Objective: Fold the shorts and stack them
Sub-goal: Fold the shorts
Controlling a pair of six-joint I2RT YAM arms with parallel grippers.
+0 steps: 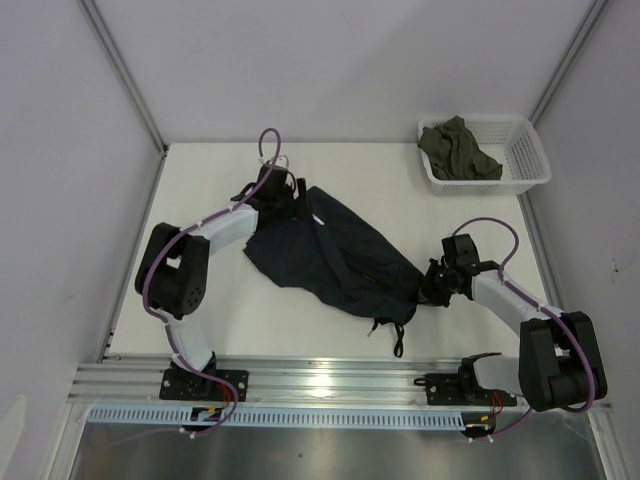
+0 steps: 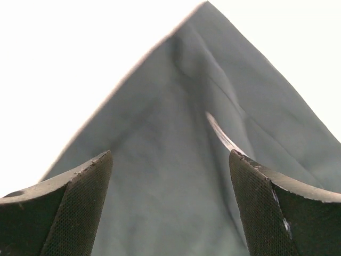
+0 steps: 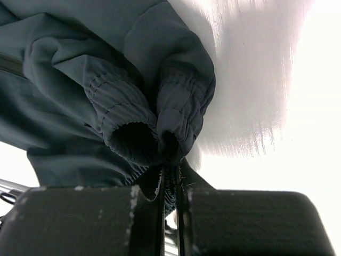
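shorts (image 1: pixel 330 255): soft dark teal fabric, rumpled, lying diagonally mid-table (image 1: pixel 200 170), with gathered elastic waistband at the near-right end and a black cord (image 1: pixel 397 340) trailing. white slotted basket (image 1: pixel 525 160) at far right holds an olive cloth (image 1: pixel 458 150). right gripper (image 3: pixel 170 184), low, is clamped on the waistband. left gripper (image 2: pixel 170 160) is at the far corner, fingers spread.

The dark shorts (image 1: pixel 330 255) are lying spread across the middle of the white counter (image 1: pixel 280 320), running diagonally from 11 o'clock toward 4 o'clock. The left claw (image 1: pixel 278 190) is sitting at their 11 o'clock end, over the fabric's edge. The right claw (image 1: pixel 432 285) is touching their 4 o'clock end, where the cloth is bunching. A thin black cord (image 1: pixel 397 343) is hanging off the shorts toward 6 o'clock. At 1 o'clock, a white basket (image 1: pixel 525 150) is holding a crumpled olive garment (image 1: pixel 458 150).
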